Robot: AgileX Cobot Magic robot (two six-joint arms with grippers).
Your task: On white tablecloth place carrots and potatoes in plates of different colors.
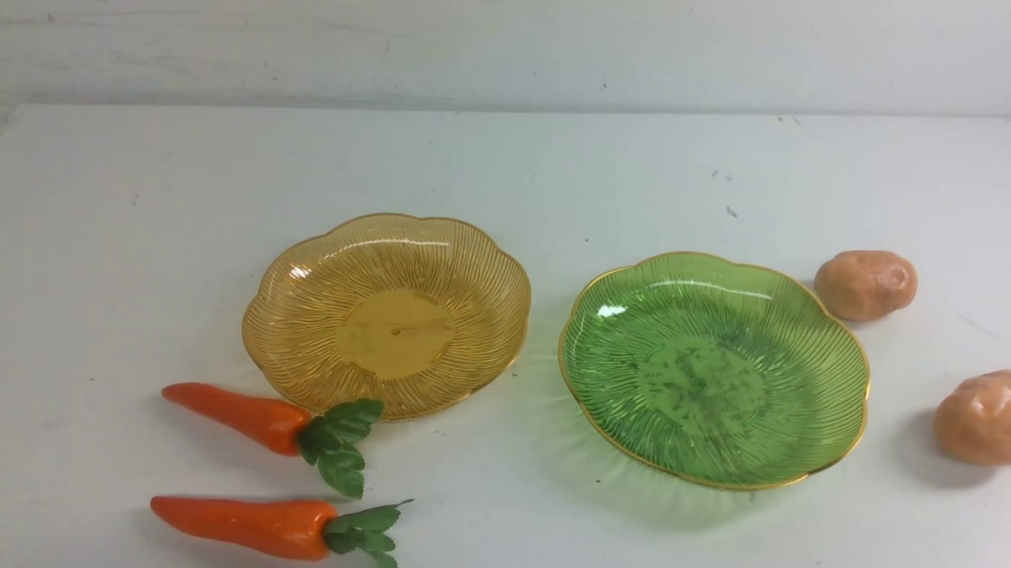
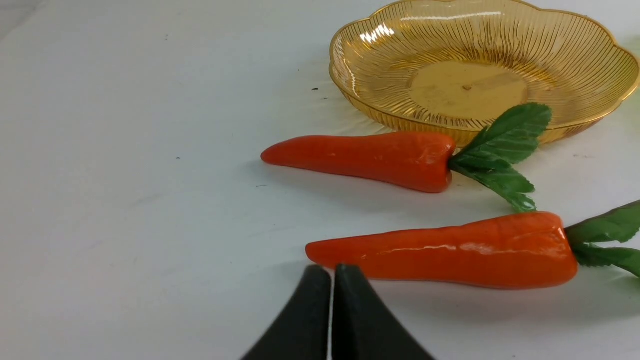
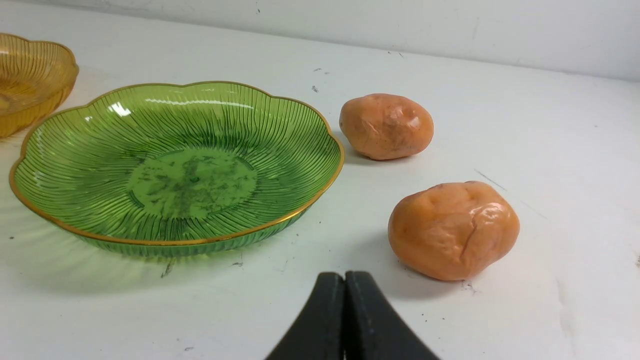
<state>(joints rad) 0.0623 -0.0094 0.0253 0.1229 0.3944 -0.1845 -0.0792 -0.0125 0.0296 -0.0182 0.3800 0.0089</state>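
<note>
Meeting a scuffed wall (image 1: 514,40) lies the specked white tablecloth (image 1: 138,221); left claw (image 2: 331,271) and right claw (image 3: 345,276) closed.

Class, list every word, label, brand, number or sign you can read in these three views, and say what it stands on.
None: no writing shows on the amber-yellow ribbed plate, the green ribbed plate, the glossy orange toy carrots, the tan toy potatoes or the white tablecloth; its dark specks are not letters.
</note>
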